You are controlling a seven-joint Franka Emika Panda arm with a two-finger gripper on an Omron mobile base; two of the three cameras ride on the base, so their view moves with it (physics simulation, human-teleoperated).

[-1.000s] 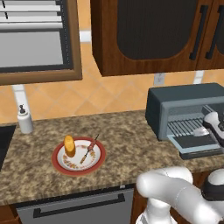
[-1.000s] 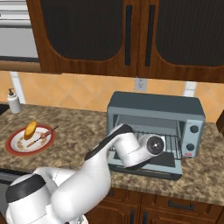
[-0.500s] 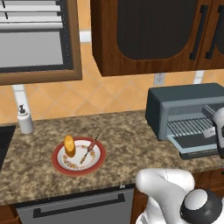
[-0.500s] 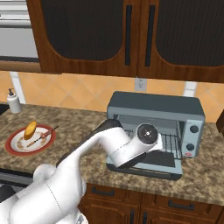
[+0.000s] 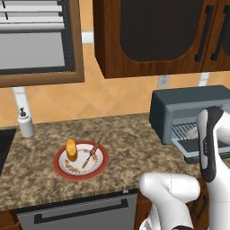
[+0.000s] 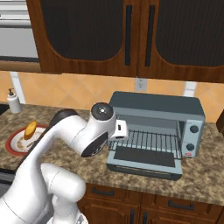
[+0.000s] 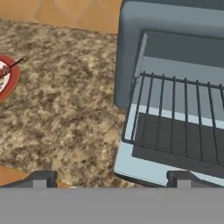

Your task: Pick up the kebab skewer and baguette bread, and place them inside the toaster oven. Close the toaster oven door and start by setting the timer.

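The toaster oven [image 6: 157, 107] stands on the counter with its door [image 6: 146, 158] dropped flat and the wire rack [image 7: 175, 118] bare. My gripper [image 7: 111, 179] is open, its two fingertips far apart with nothing between them, hovering above the counter off the door's front left corner. My wrist [image 6: 101, 114] sits just left of the oven opening. Far to the left, a red-rimmed plate [image 5: 81, 161] carries the baguette bread [image 5: 71, 149] on its left side and the kebab skewer [image 5: 92, 152] across its middle. The plate's edge [image 7: 6, 76] and the skewer's tip [image 7: 16, 64] show in the hand view.
A white soap bottle [image 5: 25, 123] stands at the back left of the speckled granite counter [image 5: 130, 139]. Dark wooden wall cabinets [image 6: 127, 35] hang above the oven. The oven's knobs [image 6: 191, 138] are on its right front panel. A wall outlet [image 6: 140, 83] sits behind it.
My hand has pulled back leftward from the oven's opening, and the jaws have spread wider. The oven door stays down; the plate and food have not moved.
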